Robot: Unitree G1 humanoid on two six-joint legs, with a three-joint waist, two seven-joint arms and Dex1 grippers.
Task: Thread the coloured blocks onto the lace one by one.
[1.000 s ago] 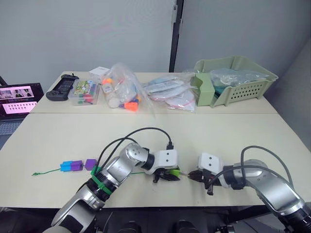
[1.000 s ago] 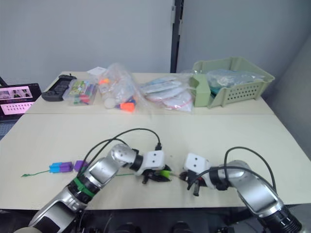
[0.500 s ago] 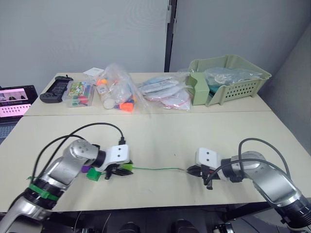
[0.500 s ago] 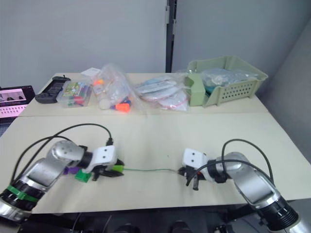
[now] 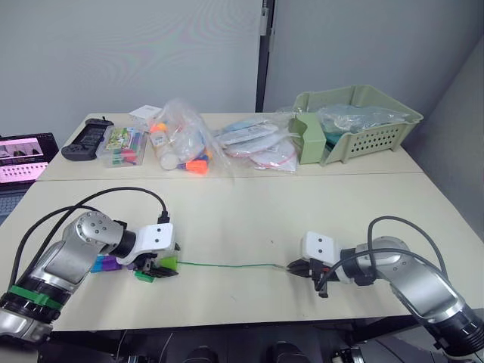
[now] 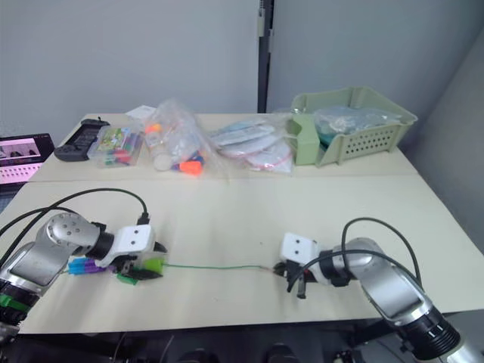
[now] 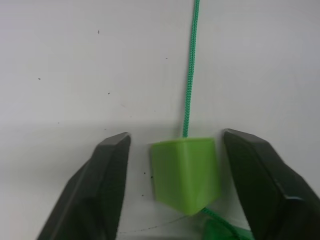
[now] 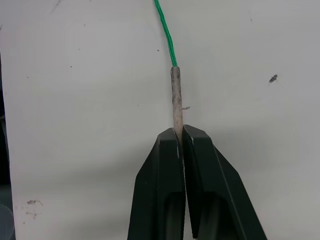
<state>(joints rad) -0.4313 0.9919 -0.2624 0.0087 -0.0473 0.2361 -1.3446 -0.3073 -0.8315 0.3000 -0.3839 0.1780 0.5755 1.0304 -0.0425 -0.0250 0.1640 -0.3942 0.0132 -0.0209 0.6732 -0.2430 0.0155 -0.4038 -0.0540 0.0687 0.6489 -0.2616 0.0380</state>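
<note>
Right gripper (image 8: 179, 137) jaws pinch the lace (image 5: 227, 265) tip. Left gripper (image 7: 175, 165) jaws open, light green block (image 7: 184, 166) between them, threaded, beside the other blocks. Next, probably: left lifts away from the light green block.

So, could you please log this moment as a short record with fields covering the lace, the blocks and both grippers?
lace: green lace lies stretched across the table between the two grippers
lace tip: pale stiff tip pinched by right gripper
left gripper: left gripper open, fingers either side of the light green block, not touching it
light green block: on the lace
other blocks: purple block and blue block sit behind it
</note>
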